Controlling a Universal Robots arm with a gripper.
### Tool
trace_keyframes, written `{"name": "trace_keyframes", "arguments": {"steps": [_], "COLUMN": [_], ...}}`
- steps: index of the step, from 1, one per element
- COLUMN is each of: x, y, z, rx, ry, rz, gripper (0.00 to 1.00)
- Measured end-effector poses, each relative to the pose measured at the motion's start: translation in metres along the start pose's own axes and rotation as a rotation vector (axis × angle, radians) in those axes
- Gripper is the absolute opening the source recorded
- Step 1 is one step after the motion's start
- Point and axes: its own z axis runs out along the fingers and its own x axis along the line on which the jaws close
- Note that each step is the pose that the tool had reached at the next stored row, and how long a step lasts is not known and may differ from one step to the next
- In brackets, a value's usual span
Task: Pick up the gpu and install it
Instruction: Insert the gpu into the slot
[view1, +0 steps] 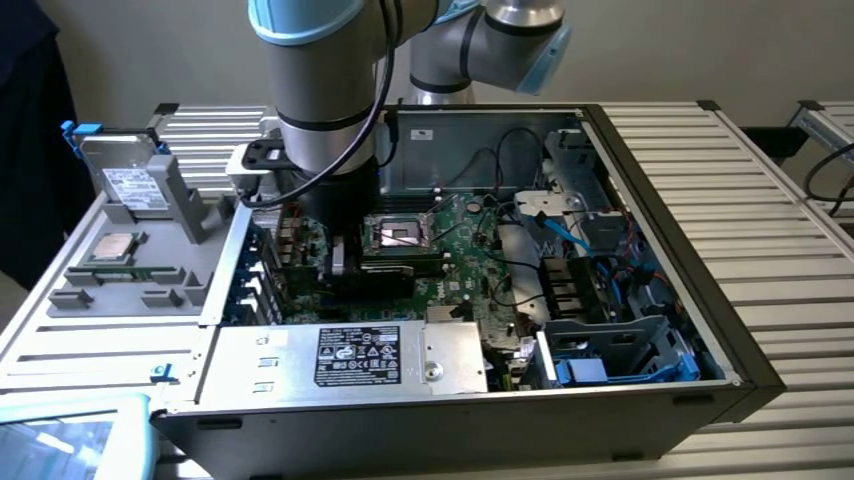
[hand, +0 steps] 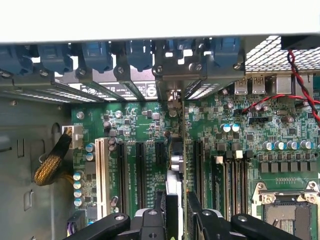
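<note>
We see the gripper (hand: 176, 202) low over the motherboard (hand: 140, 125); its jaws are clamped on the gpu (hand: 174, 165), held edge-on between them above the slots (hand: 131, 170).

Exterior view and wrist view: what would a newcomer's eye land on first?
The open black computer case with its green motherboard dominates the exterior view. The grey-and-blue robot arm plunges into it at the exterior view's left. In the wrist view, the black gripper holds the green-edged gpu upright over the slots.
</note>
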Motion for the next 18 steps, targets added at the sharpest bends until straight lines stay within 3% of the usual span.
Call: {"name": "trace_keyframes", "arguments": {"steps": [1, 2, 9, 14, 18], "x": [0.000, 0.000, 0.000, 0.000, 0.000], "y": [0.0000, -0.0001, -0.0001, -0.0002, -0.0002], "z": [0.0000, -0.0002, -0.0004, -0.0143, -0.0196], "rx": [0.0000, -0.0001, -0.0003, -0.0005, -0.0005], "ry": [0.0000, 0.0003, 0.0005, 0.0005, 0.0005], "rz": [0.000, 0.000, 0.000, 0.000, 0.000], "gripper": [0.29, 0.36, 0.36, 0.36, 0.36]}}
